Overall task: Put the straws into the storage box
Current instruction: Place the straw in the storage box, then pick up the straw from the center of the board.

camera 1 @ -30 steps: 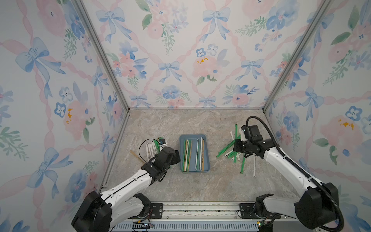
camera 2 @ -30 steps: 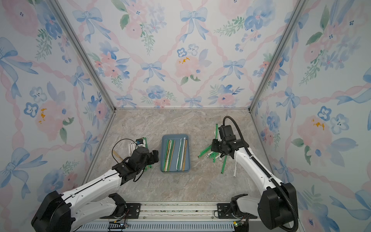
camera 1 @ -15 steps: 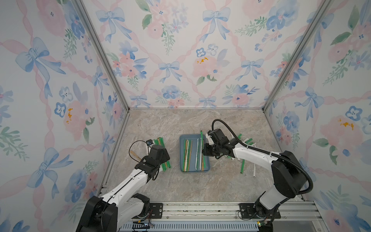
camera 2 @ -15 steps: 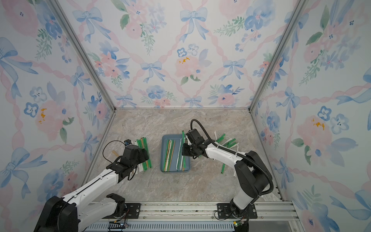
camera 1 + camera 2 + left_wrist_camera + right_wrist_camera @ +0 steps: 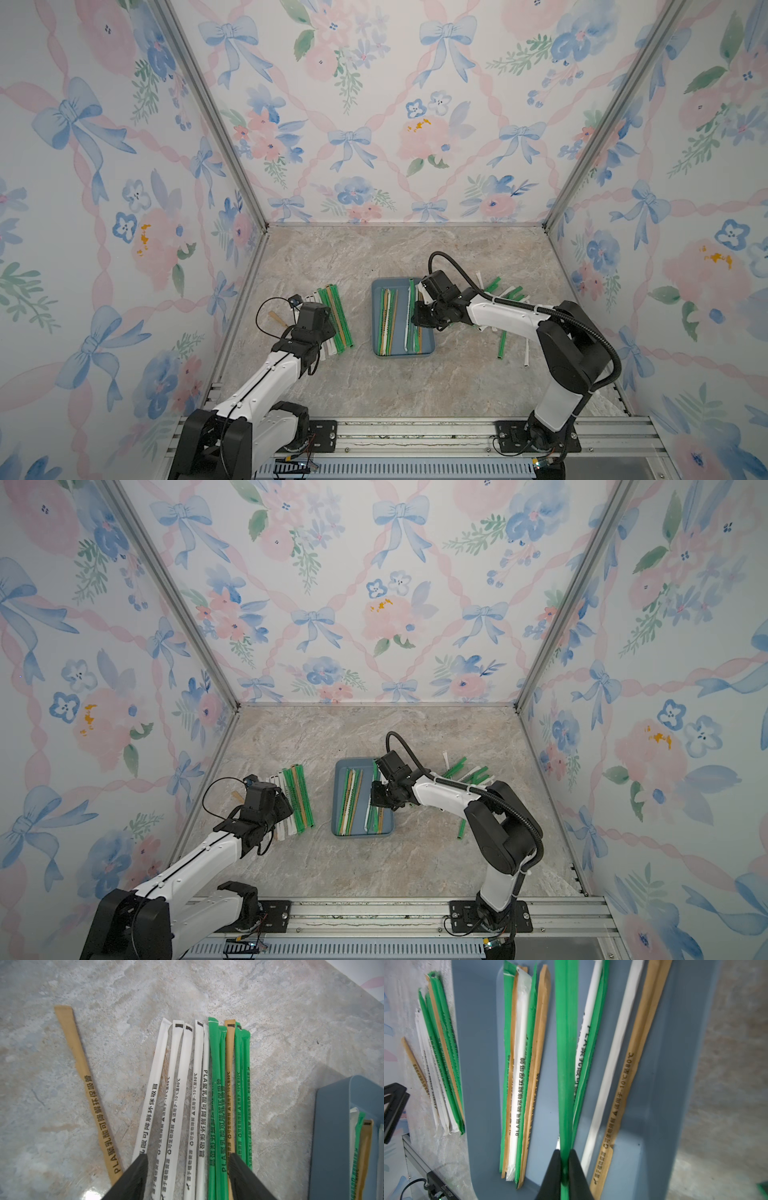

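Right gripper [image 5: 564, 1159] jaws appear pinched on green paper-wrapped straw [image 5: 564, 1043] over the shallow slate-blue plastic storage box [image 5: 477, 1064]. Left gripper [image 5: 188, 1167] jaws open, straddling white and green straws [image 5: 199, 1095] on the marbled table [image 5: 291, 1022].

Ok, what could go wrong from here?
1. The right tool pinches a green straw over the tray; its far end seems level with the rim and might land on it, not inside.
2. The left tool, open, straddles several white and green straws; closing may bunch or scatter them.
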